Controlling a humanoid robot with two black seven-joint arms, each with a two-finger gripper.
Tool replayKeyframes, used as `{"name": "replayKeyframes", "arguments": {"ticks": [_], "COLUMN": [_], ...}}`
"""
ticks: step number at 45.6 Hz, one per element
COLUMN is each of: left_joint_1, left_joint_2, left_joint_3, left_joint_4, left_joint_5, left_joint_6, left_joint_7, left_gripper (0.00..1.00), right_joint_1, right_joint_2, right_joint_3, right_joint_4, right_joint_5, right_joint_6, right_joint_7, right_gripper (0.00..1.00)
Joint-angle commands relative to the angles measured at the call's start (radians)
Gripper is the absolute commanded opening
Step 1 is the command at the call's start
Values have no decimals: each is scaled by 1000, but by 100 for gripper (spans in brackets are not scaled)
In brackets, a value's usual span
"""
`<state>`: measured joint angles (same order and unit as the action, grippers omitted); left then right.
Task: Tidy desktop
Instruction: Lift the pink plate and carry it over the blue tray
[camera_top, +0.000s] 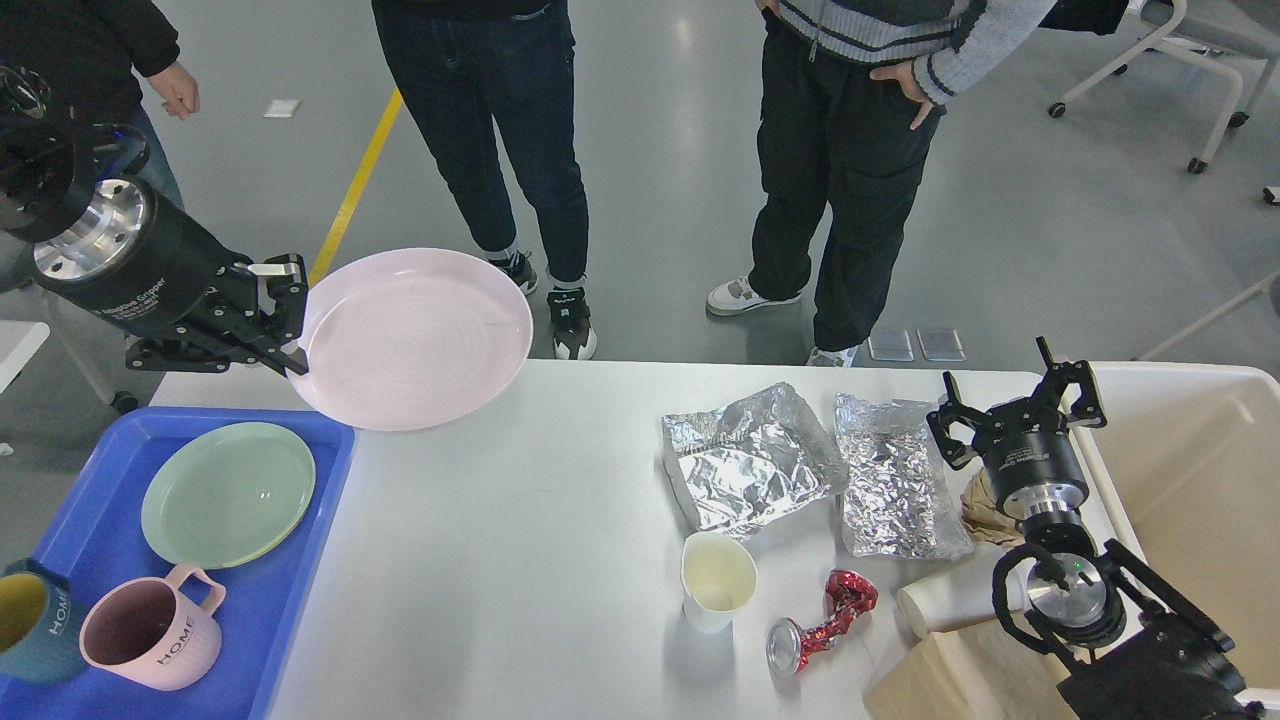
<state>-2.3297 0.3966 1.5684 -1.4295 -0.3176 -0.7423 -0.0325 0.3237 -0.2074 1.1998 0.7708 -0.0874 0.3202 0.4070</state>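
**Left Gripper Holds Pink Plate Aloft**

The left gripper (290, 318) is clamped on the rim of a pink plate (415, 338), which is held tilted above the far left corner of the desktop (500, 560). Just below the gripper, a blue tray (300, 560) carries a green plate (228, 494), a pink mug (152, 635) and a dark teal mug (35, 620). The right gripper (1015, 405) is seen with fingers spread and empty, above the desktop's right edge, beside a cream bin (1190, 470). To its left, two foil sheets (750, 460), a paper cup (717, 580) and a crushed red can (820, 620) lie on the desktop.
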Motion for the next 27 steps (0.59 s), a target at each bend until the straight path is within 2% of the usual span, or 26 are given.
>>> {"name": "replayKeyframes", "arguments": {"ticks": [1,4,11,15,21,24,27], "left_joint_1": [144,223,440,576,759,852,917], "left_joint_2": [53,80,140,183,249,255,246], "left_joint_3": [1,-8,-62,-166,-388,-470,-507], "left_joint_4": [158,243,469,596,757,822,886], "left_joint_5": [-1,-1,-15,-12,6,29,58], "left_joint_6": [0,0,0,1,9,11,17], "left_joint_7": [11,28,112,183,333,371,384], "left_gripper": [0,0,0,0,0,0,0], "right_joint_1": [0,0,0,0,0,0,0], "right_joint_2": [0,-1,0,0,0,0,0], "right_joint_3": [0,0,0,0,0,0,0], "right_joint_4": [1,1,1,-1,-1,1,1], "right_joint_5": [0,0,0,0,0,0,0], "right_joint_6": [0,0,0,0,0,0,0], "right_joint_7": [0,1,1,1,1,0,0], "right_gripper": [100,100,100,100,100,100,100]}}
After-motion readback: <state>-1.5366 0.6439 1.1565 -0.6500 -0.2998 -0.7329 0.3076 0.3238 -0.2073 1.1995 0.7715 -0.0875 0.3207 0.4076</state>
